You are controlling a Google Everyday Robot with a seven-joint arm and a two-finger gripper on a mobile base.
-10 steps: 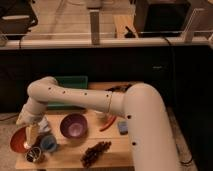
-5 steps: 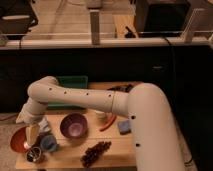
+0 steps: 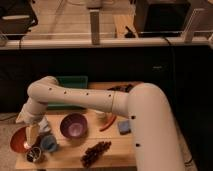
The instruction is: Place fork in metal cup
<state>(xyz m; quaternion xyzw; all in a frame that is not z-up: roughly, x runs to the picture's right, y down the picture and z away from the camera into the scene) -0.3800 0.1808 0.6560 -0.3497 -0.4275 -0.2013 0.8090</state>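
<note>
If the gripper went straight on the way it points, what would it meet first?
Probably the metal cup, directly below the downward-pointing gripper. Depth is unclear, so the light blue cup beside it could come first.

metal cup (image 3: pixel 34 155): shiny metal | gripper (image 3: pixel 32 134) above it: pale, matt | table (image 3: pixel 120 156): smooth wood | purple bowl (image 3: pixel 74 125): glossy

Pale claw (image 3: pixel 32 134) above silver metal cup (image 3: pixel 34 155); red bowl (image 3: pixel 18 142), purple bowl (image 3: pixel 74 125).

wooden table (image 3: pixel 67 157), dark low wall (image 3: pixel 100 65) behind, perhaps a glass partition (image 3: pixel 150 41) above, pale floor (image 3: pixel 60 17) beyond
</note>
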